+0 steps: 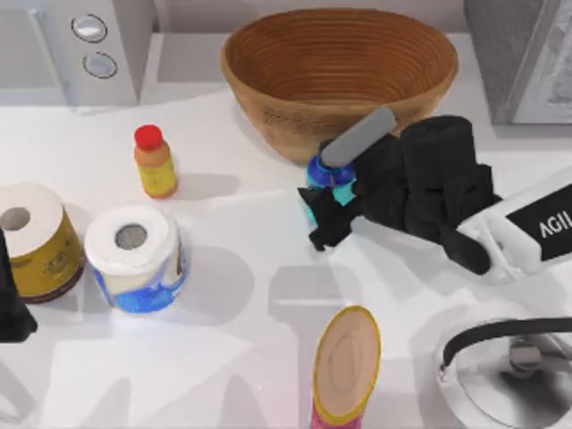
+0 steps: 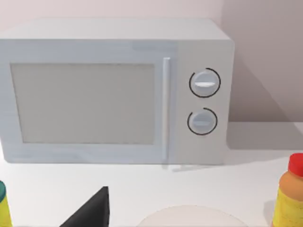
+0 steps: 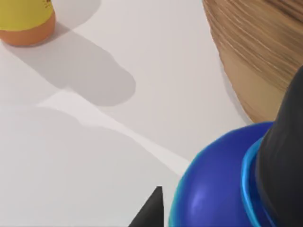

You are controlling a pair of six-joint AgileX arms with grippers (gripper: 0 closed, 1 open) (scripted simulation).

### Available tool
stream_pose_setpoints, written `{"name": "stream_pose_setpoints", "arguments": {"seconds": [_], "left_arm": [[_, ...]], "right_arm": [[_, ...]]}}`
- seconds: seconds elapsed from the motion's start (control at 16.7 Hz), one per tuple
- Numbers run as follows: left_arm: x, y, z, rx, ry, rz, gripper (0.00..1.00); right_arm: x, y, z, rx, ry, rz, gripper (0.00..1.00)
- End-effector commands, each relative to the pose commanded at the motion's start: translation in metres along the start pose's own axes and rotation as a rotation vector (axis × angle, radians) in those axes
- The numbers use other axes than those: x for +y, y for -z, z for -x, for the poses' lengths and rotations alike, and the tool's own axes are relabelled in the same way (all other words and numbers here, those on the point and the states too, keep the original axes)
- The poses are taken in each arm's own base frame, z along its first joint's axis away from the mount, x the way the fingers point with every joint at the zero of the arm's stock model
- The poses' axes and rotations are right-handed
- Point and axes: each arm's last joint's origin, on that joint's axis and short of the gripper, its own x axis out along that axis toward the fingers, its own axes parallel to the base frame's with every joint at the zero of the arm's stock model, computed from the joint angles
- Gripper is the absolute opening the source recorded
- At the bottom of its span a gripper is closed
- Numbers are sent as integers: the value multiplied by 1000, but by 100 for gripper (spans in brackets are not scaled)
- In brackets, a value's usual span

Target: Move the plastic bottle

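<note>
Gripping the plastic bottle [image 1: 319, 179] beside the wicker bowl's [image 1: 268, 98] rim, right gripper [image 1: 323, 213].

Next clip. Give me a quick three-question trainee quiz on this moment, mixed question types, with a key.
1. True or false: the right tool is at the plastic bottle, just in front of the wicker bowl.
2. Multiple choice: what stands nearest the left edge of the table in the top view? A) the kettle B) the paper roll with the yellow wrapper C) the wicker bowl
3. Fill in: the small orange-yellow bottle has a ___ cap.

Key: 1 true. 2 B, the paper roll with the yellow wrapper; the kettle is at the right. 3 red.
</note>
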Motion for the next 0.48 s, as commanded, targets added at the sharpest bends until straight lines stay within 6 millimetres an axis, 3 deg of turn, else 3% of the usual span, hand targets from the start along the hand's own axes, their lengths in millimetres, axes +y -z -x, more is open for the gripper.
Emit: {"name": "stream_pose_setpoints", "arguments": {"seconds": [0.48], "left_arm": [[0,0,0,0,0,0,100]], "right_arm": [[0,0,4,-12,21,4,0]]}}
